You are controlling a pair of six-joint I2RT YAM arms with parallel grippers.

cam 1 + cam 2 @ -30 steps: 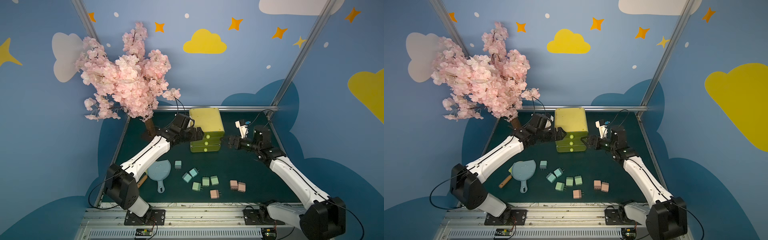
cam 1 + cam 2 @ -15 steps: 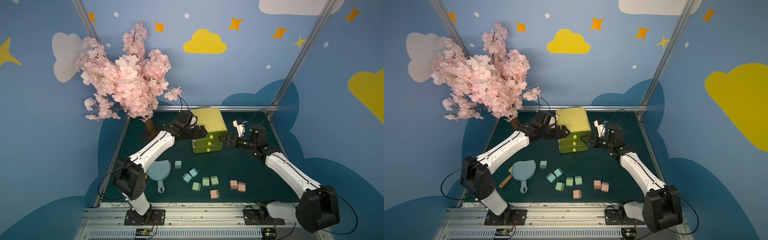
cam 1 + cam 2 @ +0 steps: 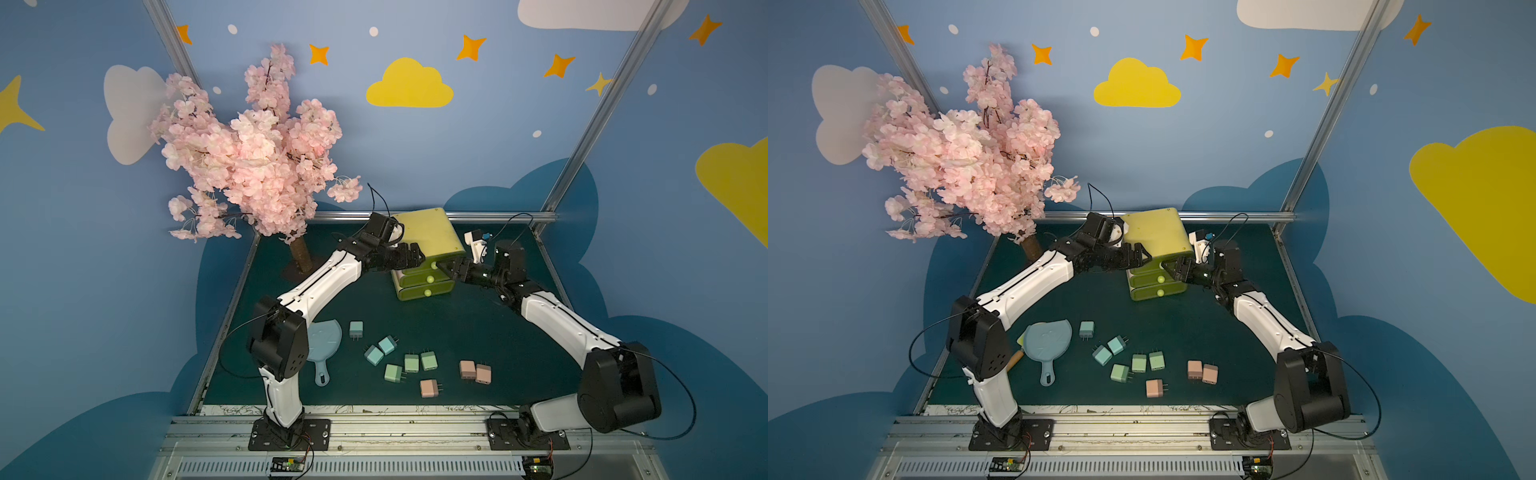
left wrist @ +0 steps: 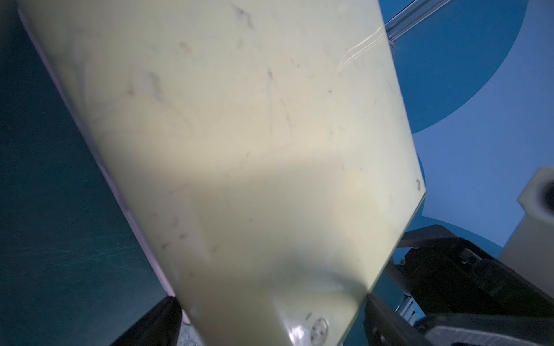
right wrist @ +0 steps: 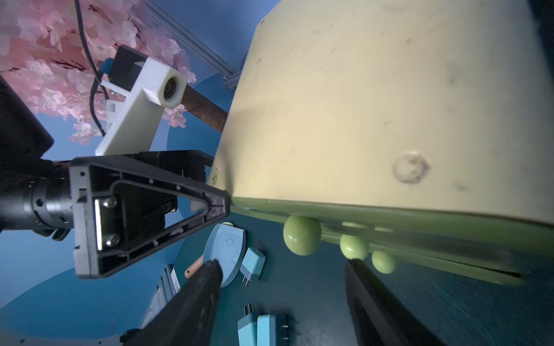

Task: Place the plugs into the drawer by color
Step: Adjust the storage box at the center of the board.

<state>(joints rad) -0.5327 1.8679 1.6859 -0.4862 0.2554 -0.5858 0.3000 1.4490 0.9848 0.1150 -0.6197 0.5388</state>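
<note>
The yellow-green three-drawer plastic chest (image 3: 430, 237) stands at the rear of the tabletop (image 3: 498, 332). Left pincer (image 3: 417, 254): jaws wide astride its top corner; whether it grips cannot be told. Right pincer (image 3: 445, 266): parted, empty, beside the round top knob (image 3: 433, 264). Nine pastel plastic plugs (image 3: 411, 363) lie loose nearer the front.

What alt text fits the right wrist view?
The yellow-green drawer chest fills most of the frame, its three round knobs just beyond the open right tool. The left tool sits at the chest's front corner; light-blue plugs and a blue paddle lie on the dark mat beyond.
</note>
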